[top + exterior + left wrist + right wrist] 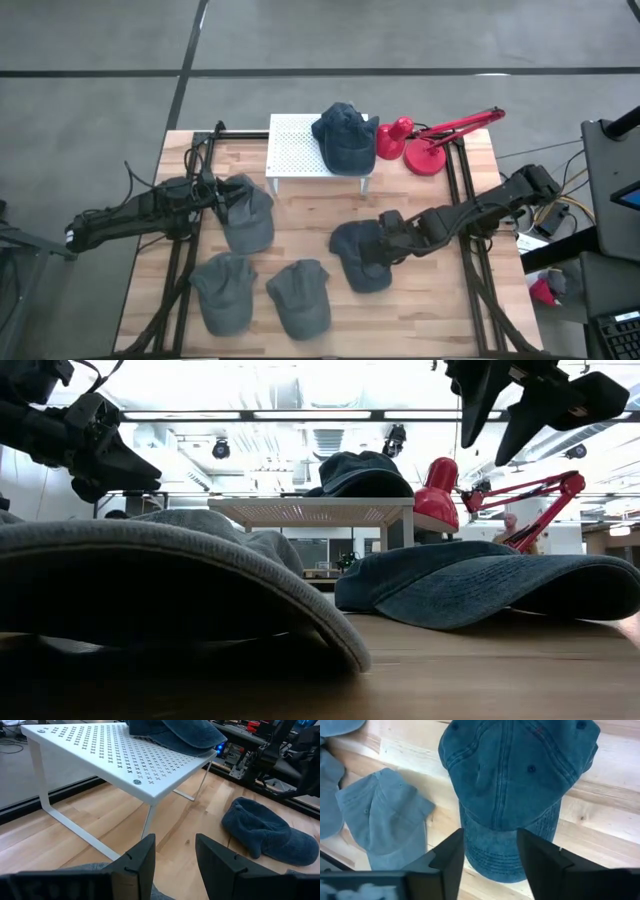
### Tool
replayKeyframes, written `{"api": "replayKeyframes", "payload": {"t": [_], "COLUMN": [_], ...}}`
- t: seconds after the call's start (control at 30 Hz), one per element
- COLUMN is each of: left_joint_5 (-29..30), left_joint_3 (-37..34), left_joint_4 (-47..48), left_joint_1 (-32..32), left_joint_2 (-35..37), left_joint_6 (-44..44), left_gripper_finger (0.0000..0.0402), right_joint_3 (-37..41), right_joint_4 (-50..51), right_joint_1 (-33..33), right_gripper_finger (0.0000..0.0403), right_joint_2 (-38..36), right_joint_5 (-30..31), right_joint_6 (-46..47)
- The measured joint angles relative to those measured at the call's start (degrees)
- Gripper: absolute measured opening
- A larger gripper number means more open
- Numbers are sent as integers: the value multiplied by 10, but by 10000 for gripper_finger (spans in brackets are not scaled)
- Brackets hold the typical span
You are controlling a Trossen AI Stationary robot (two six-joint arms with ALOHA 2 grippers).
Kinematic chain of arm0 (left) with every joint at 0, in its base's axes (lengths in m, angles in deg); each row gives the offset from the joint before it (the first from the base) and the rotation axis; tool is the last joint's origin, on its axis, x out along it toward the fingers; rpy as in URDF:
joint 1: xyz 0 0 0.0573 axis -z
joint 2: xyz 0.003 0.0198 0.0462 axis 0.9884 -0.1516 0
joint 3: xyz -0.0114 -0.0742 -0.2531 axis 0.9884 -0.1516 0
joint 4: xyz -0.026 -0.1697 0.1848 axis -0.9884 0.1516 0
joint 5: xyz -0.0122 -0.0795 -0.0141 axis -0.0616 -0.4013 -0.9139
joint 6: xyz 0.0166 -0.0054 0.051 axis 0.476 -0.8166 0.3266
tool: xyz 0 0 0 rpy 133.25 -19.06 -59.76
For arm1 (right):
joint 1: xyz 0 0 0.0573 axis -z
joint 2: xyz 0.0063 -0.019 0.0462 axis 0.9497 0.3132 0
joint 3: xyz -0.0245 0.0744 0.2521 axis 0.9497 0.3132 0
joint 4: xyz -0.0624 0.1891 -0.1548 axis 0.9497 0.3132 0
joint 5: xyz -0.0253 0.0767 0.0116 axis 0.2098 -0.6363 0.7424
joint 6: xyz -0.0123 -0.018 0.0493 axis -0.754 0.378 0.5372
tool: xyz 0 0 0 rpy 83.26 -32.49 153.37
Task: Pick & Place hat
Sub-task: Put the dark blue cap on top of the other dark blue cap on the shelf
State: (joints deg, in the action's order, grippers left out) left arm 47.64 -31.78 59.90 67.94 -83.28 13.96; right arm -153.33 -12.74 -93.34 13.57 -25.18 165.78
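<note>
A dark blue cap [360,258] lies on the wood table right of centre, crown up [520,780]. My right gripper [491,837] hangs open above it, fingers pointing down, well clear of it in the low view [493,430]. A second dark blue cap [345,135] rests on the white perforated rack [300,150] at the far edge. My left gripper [175,842] is open and hovers above a grey cap [248,212] on the table's left side, facing the rack [125,760].
Two more grey caps [222,290] [300,297] lie near the table's near edge. A red desk lamp [430,145] stands right of the rack at the far edge. Bare wood shows between the rack and the caps.
</note>
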Motion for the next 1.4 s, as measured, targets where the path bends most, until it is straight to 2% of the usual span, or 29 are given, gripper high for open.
{"api": "replayKeyframes", "payload": {"t": [0.23,0.4,0.73,0.9,1.4], "left_joint_5": [0,0,0,1,1], "left_joint_3": [0,0,-1,-1,-1], "left_joint_4": [0,0,0,0,0], "left_joint_1": [0,0,0,0,0], "left_joint_2": [0,0,0,0,-1], "left_joint_6": [0,3,4,4,4], "left_gripper_finger": [142,142,142,142,142], "right_joint_3": [2,2,2,2,1], "right_joint_4": [-1,-5,-18,-21,-35], "right_joint_1": [10,24,53,68,96], "right_gripper_finger": [232,250,239,236,234], "right_joint_2": [0,19,62,84,149], "right_joint_5": [0,0,0,-29,-45], "right_joint_6": [2,-11,-64,-85,-119]}}
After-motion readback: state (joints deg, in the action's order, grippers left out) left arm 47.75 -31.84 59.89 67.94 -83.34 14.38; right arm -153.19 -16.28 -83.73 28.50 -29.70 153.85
